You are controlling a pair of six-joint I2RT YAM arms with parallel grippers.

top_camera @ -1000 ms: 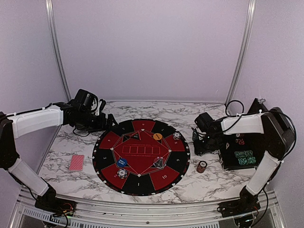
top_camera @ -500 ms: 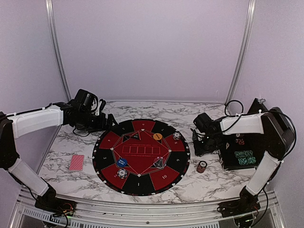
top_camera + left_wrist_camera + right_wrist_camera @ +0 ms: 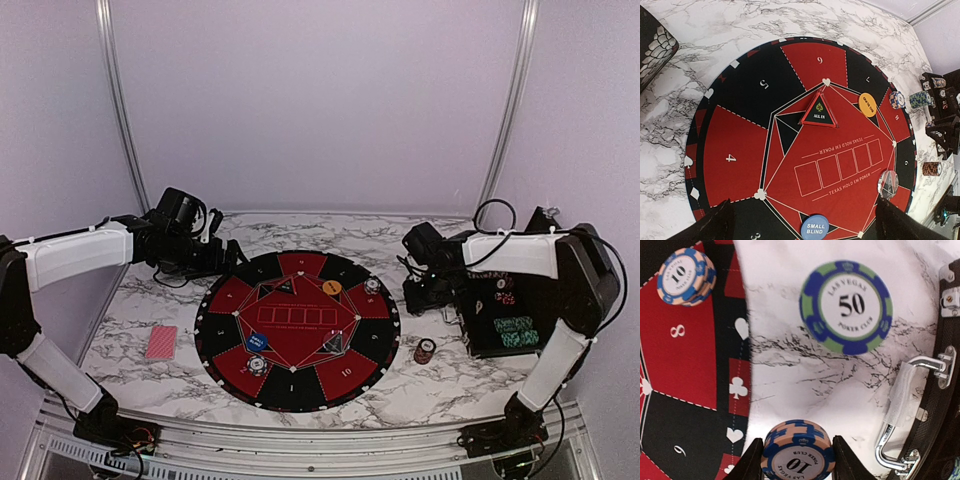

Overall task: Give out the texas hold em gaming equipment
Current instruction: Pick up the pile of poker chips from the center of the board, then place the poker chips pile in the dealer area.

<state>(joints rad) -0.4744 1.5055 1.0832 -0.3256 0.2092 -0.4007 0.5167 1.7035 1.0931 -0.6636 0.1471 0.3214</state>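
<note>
Chips [image 3: 797,455] marked 10, a short blue-and-peach stack, sit between the fingers [image 3: 751,464] of the right gripper [image 3: 797,462]. The jaws stand partway closed, and both fingers lie against the stack's sides. Whether the stack is clear of the table [image 3: 790,365] cannot be told from these views. This grip is just off the mat [image 3: 685,365], on its right side and beside the black case [image 3: 945,415].

Beyond the held stack, a tall stack of green chips [image 3: 849,306] marked 50 stands on the marble. A second stack [image 3: 685,275] of 10s rests on the mat's red section 8.

The left gripper [image 3: 802,205] hangs above the mat's far left edge with its jaws spread wide and nothing between them.

On the mat are an orange disc [image 3: 867,105], a blue marker [image 3: 815,227] (it reads "small blind") and a triangular marker [image 3: 818,111] reading "all in".

Red-backed cards [image 3: 160,342] lie on the table left of the mat, well apart from both grippers. A brown stack [image 3: 426,350] stands on the marble between the mat and the case.
</note>
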